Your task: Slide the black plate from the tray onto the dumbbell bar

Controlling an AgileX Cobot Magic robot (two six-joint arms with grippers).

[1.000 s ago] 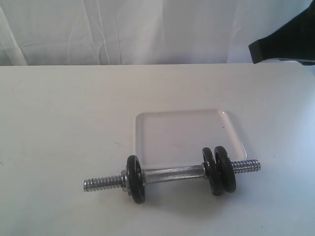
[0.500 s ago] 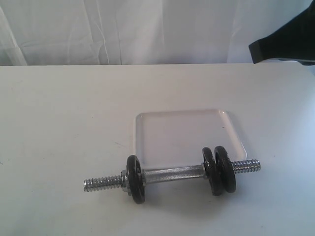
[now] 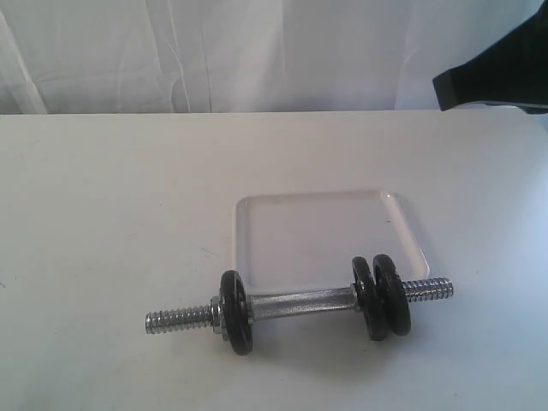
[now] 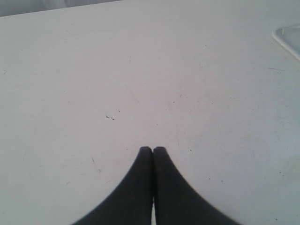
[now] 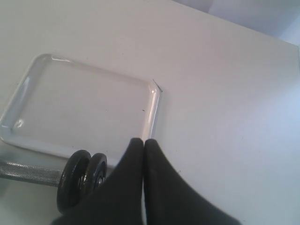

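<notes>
Exterior view: the black plate (image 3: 392, 295) is seen outermost on the dumbbell bar (image 3: 300, 303), off the tray (image 3: 244, 210). Left wrist view: the left gripper (image 4: 153, 149) is pressed together. Right wrist view: the right gripper (image 5: 143, 140) likewise. The plate is judged heavy and rigid, best pinched across its rim

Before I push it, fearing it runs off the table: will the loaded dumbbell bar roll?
Probably yes: the dumbbell bar rides on round black plates standing on edge, so it should roll sideways. It looks metal, likely heavy for its size. Its shiny middle may be slippery.
</notes>
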